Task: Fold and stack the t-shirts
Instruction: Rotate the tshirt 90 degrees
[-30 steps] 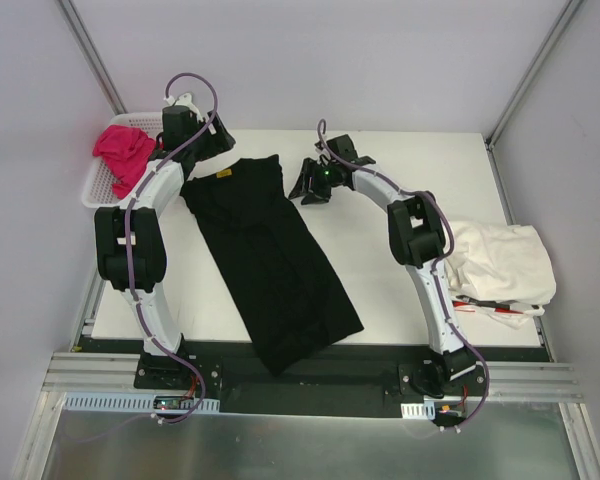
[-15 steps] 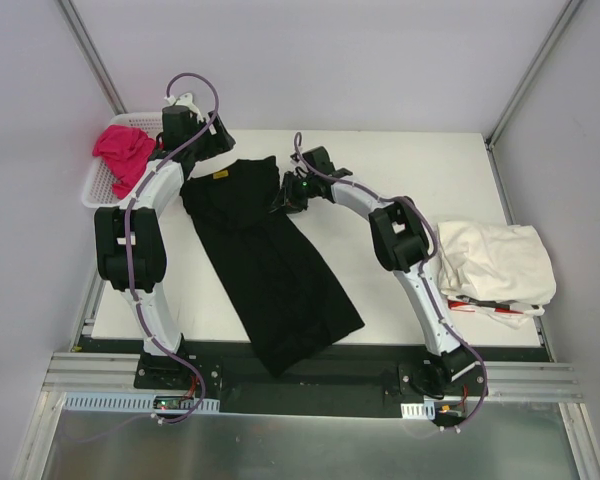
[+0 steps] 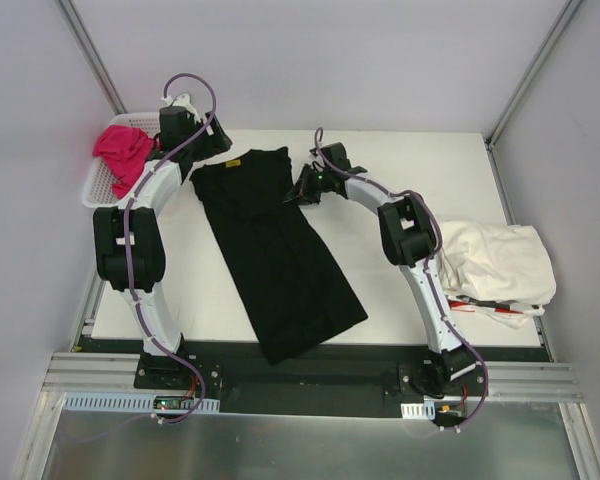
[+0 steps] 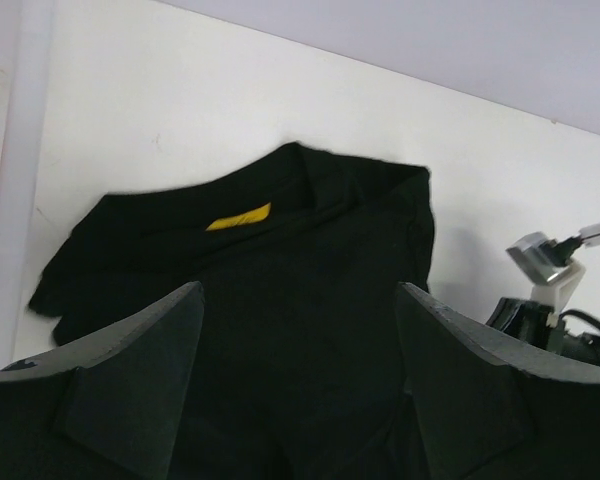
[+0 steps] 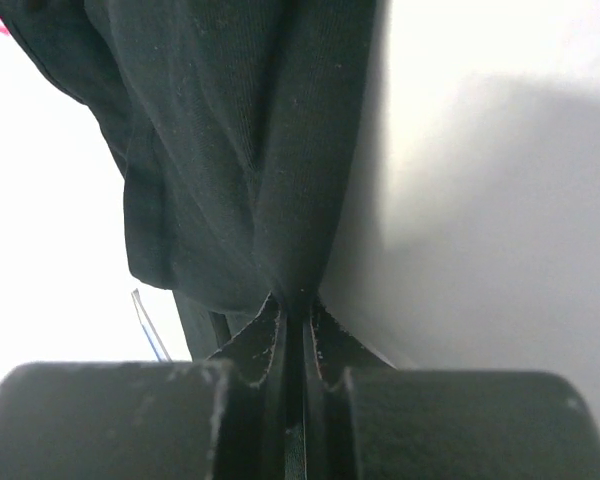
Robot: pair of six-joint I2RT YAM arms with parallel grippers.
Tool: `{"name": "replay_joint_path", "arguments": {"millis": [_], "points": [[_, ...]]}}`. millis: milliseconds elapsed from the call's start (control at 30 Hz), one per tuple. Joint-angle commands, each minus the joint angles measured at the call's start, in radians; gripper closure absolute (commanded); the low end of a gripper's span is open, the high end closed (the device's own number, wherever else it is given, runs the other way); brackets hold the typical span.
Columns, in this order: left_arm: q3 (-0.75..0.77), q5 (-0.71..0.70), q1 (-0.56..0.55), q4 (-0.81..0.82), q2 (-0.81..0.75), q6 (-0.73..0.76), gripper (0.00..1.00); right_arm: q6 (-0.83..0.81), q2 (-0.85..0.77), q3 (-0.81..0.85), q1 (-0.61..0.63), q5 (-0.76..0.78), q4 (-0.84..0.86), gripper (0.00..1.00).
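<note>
The black t-shirt (image 3: 280, 260) lies slantwise on the table (image 3: 420, 160), cream-white t-shirts (image 3: 500, 260) heaped at the right; farther back the right gripper (image 5: 293, 305) pinches its edge, the left gripper (image 4: 298, 305) hangs released above its collar, and a pink t-shirt (image 3: 125, 152) fills the mesh basket (image 3: 98, 185).

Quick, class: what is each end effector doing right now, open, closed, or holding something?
Left end effector: open, holding nothing.
Right end effector: closed on the edge of the black tee.
</note>
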Motion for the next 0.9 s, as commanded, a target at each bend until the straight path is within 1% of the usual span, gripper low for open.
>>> {"name": "replay_joint_path", "arguments": {"millis": [0, 67, 100, 133, 200, 233, 300, 400, 567, 867], "points": [[-0.006, -0.006, 0.004, 0.022, -0.053, 0.024, 0.24, 0.014, -0.030, -0.031, -0.107, 0.061, 0.054, 0.99], [-0.004, -0.006, 0.006, 0.022, -0.052, 0.027, 0.24, 0.020, -0.057, -0.119, -0.156, 0.086, 0.086, 0.99], [-0.004, -0.006, 0.004, 0.022, -0.050, 0.027, 0.24, 0.028, -0.098, -0.155, -0.173, 0.110, 0.108, 0.99], [-0.004, -0.008, 0.004, 0.022, -0.049, 0.030, 0.24, 0.025, -0.118, -0.235, -0.190, 0.126, 0.135, 0.99], [-0.006, -0.005, 0.006, 0.022, -0.050, 0.030, 0.24, 0.023, -0.198, -0.317, -0.241, 0.172, 0.158, 0.99], [-0.006, -0.003, 0.004, 0.022, -0.050, 0.032, 0.24, 0.017, -0.224, -0.394, -0.256, 0.186, 0.198, 0.99], [-0.007, -0.002, 0.006, 0.022, -0.050, 0.030, 0.24, 0.016, -0.273, -0.449, -0.291, 0.198, 0.221, 0.99], [-0.004, 0.010, 0.004, 0.022, -0.047, 0.022, 0.24, 0.009, -0.286, -0.481, -0.311, 0.190, 0.234, 0.99], [-0.015, 0.029, 0.006, 0.022, -0.052, 0.003, 0.24, 0.023, -0.258, -0.455, -0.308, 0.154, 0.232, 0.96], [-0.017, 0.072, 0.004, 0.033, -0.029, -0.044, 0.25, 0.000, -0.266, -0.440, -0.278, 0.149, 0.189, 0.98]]}}
